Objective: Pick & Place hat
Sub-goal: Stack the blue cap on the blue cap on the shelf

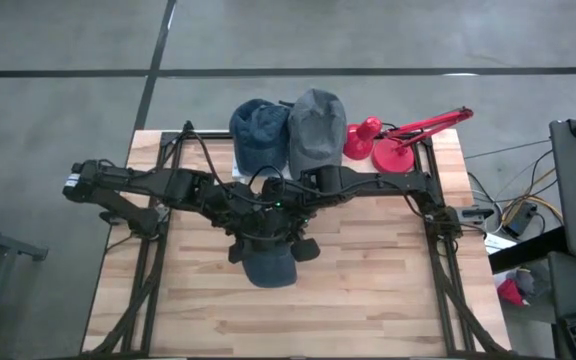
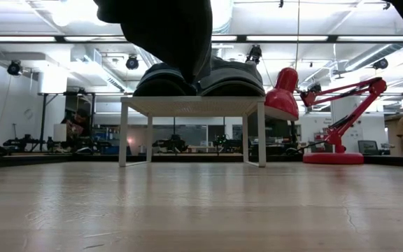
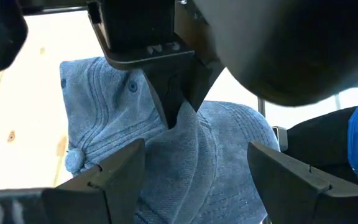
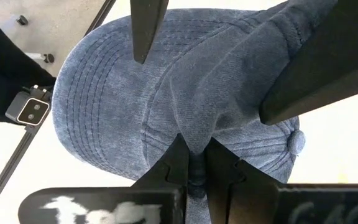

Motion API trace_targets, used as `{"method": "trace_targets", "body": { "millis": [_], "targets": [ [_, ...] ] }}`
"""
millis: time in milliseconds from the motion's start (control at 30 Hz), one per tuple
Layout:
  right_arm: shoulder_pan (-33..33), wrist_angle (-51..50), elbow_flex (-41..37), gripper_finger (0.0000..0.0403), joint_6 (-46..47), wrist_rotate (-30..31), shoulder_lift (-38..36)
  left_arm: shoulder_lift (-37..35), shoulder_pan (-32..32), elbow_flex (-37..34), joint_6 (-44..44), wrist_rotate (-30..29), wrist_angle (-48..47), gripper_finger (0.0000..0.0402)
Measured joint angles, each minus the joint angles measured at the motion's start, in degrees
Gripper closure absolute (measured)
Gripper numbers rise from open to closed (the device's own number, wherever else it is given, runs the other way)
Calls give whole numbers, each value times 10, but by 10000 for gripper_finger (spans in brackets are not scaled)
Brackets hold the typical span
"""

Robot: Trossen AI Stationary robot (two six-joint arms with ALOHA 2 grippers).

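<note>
Over the tabletop centre in the high view, both arms are meeting above a blue denim cap; two more caps, one dark blue and one grey, are sitting on a small stand at the far edge beside a red desk lamp.

Low view: a dark arm is blocking the top; the two caps are resting on the white stand, lamp to one side.

Left wrist view: left gripper jaws are standing released, either side of the cap, not gripping it.

Right wrist view: right gripper jaws are clenched, pinching a fold of the denim cap's fabric.
</note>
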Motion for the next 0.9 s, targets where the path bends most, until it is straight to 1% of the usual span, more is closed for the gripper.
{"method": "trace_targets", "body": {
  "millis": [233, 500, 633, 900],
  "targets": [
    [0, 2, 1, 385, -3, 0, 0, -6, 0, -1, 3, -5, -2, 126],
    [2, 8, 4, 385, -2, -1, -7, -37, -1, -2, -2, -40, -20, 126],
    [7, 22, 4, 385, -1, 16, -7, -33, -5, -3, -4, -41, -17, 126],
    [8, 26, 9, 385, 5, 18, -7, -18, -10, -3, 1, -28, -15, 126]
  ]
}}
